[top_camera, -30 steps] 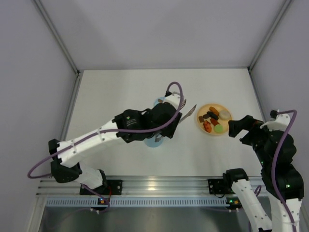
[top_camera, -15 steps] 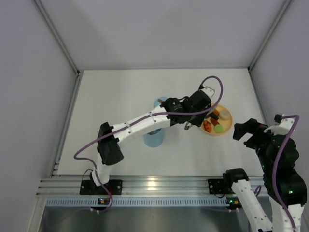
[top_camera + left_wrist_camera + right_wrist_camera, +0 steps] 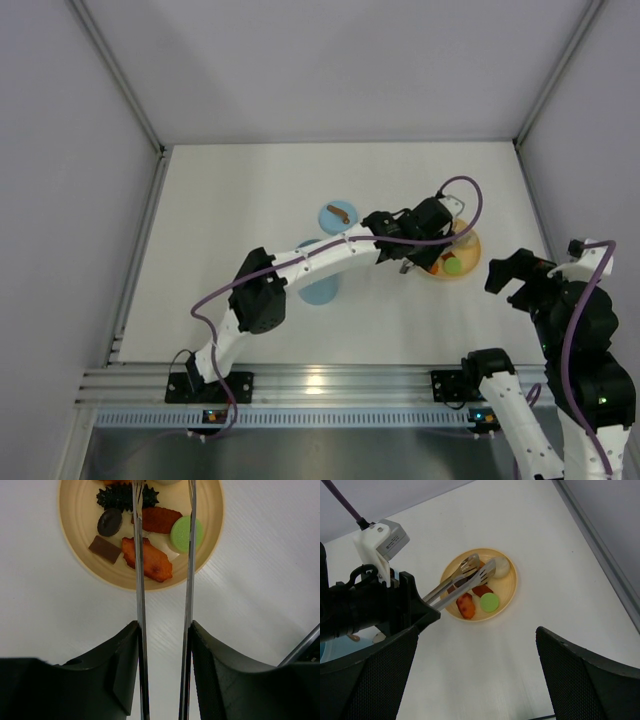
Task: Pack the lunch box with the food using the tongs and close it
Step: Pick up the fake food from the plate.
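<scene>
One tub, one lid, one plate, one pair of tongs, two grippers on show. The left gripper is clamped on the tongs, a finger on each arm. The two arms stand a little apart, reaching out over the plate. The right gripper hangs at the plate's 4 o'clock in the top view, jaws wide apart, nothing in them.

The lunch box tub stands at the plate's 9 o'clock, partly under the left arm. Its lid lies flat at the tub's 12 o'clock.

Food: the left wrist view counts six whole pieces on the plate. That's three dark, two orange-red and one green disc, with more cut off at the top edge.

The right wrist view adds a pale round piece beside the tong tips. The lid's brown handle shows clearly only from the top.
</scene>
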`<state>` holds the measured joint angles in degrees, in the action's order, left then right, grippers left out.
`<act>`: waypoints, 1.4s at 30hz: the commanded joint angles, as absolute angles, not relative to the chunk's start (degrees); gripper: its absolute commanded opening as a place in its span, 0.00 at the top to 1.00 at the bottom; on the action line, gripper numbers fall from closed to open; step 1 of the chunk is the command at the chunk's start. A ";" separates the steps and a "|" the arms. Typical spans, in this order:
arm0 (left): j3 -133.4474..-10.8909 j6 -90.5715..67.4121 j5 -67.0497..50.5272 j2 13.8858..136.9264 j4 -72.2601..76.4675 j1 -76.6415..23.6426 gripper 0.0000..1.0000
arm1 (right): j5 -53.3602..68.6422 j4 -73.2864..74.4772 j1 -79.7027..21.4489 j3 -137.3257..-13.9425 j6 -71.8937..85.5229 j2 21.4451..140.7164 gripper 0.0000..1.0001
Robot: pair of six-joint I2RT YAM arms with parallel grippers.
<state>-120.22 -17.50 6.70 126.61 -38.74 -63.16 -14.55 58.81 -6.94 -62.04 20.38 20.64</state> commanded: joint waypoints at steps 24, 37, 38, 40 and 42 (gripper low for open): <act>-127.79 -15.21 8.53 133.77 -32.87 -62.84 0.46 | -15.38 59.94 -6.33 -62.75 18.19 20.30 0.01; -128.94 -15.29 6.06 135.88 -33.84 -62.67 0.47 | -15.21 60.03 -6.24 -62.75 18.19 20.39 0.01; -128.94 -15.38 5.89 135.97 -33.92 -62.67 0.48 | -15.21 60.03 -6.24 -62.67 18.19 20.39 0.00; -128.94 -15.47 5.80 136.14 -34.28 -62.67 0.50 | -15.20 60.03 -6.24 -62.58 18.19 20.30 0.00; -128.94 -15.38 5.54 136.14 -34.72 -62.67 0.54 | -15.21 60.12 -6.24 -62.58 18.19 20.13 0.01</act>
<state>-126.65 -16.03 6.17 136.40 -36.03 -62.78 -14.59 59.27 -6.94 -61.95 19.07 20.60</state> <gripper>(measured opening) 0.479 0.993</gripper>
